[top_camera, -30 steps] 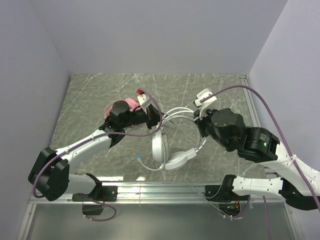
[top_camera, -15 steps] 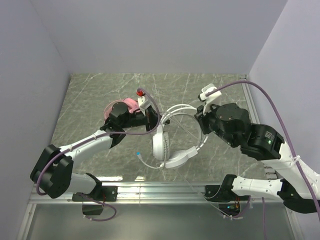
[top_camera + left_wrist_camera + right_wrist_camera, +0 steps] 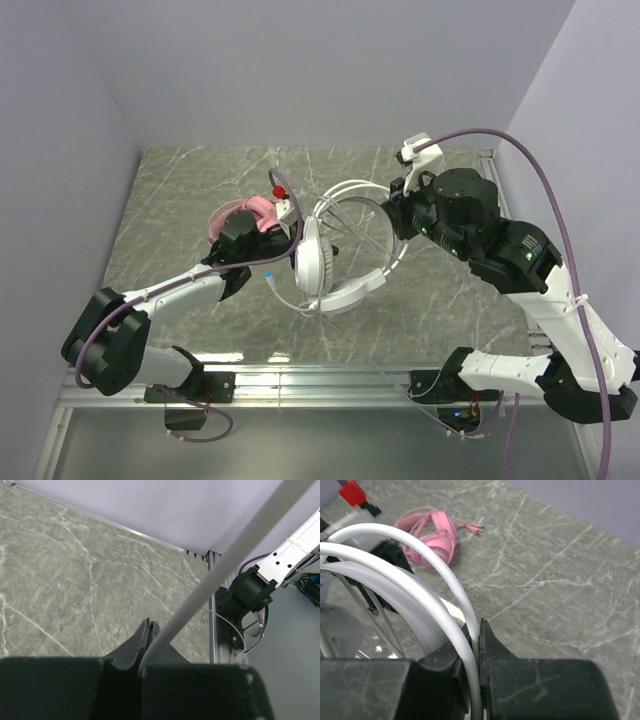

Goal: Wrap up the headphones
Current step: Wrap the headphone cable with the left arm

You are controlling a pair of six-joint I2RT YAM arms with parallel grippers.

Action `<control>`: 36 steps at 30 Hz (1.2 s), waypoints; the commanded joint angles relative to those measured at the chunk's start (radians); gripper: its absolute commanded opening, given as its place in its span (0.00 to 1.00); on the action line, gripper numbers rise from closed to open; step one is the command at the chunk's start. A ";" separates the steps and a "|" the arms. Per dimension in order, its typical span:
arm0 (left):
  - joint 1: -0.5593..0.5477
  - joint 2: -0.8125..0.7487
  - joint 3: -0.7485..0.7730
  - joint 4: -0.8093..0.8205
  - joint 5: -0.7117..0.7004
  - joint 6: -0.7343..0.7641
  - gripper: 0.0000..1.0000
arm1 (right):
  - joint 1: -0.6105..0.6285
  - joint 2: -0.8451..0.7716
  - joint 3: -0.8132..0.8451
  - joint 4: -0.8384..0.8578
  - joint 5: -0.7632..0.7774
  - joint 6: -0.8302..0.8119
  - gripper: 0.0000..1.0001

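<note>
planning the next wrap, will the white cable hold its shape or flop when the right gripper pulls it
Probably floppy: the white cable curves loosely, though the right gripper holds the headband, not the cable. Likely light and thin, so it may slip through that grip.

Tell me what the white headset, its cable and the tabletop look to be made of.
White headset: smooth, hard-looking plastic with a slight gloss on the shell.
White cable: probably a rubbery plastic sheath, matte, bending in a smooth curve.
Tabletop: grey-green with pale veins like marble. It could be stone or printed laminate; the look does not settle it.
</note>
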 commanded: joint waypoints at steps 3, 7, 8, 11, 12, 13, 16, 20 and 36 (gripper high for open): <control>-0.029 0.031 -0.056 -0.073 -0.002 -0.003 0.00 | -0.043 -0.050 0.111 0.419 -0.063 0.161 0.00; -0.057 0.034 -0.068 -0.057 -0.022 -0.017 0.01 | -0.060 0.002 0.223 0.396 -0.037 0.178 0.00; -0.063 0.036 -0.073 -0.040 -0.025 -0.031 0.01 | -0.061 0.013 0.256 0.396 -0.033 0.178 0.00; -0.087 0.045 -0.084 -0.002 -0.031 -0.057 0.01 | -0.063 0.053 0.301 0.399 -0.021 0.178 0.00; -0.100 0.051 -0.085 0.006 -0.034 -0.060 0.01 | -0.064 0.070 0.310 0.397 -0.014 0.181 0.00; -0.106 0.054 -0.085 0.007 -0.038 -0.063 0.01 | -0.064 0.076 0.310 0.402 -0.006 0.184 0.00; -0.135 0.071 -0.081 0.012 -0.049 -0.071 0.01 | -0.067 0.069 0.248 0.468 0.028 0.210 0.00; -0.173 0.091 -0.100 0.058 -0.071 -0.100 0.00 | -0.080 0.044 0.189 0.572 0.100 0.268 0.00; -0.357 0.131 -0.126 0.135 -0.180 -0.174 0.01 | -0.095 0.000 -0.038 0.926 0.474 0.377 0.00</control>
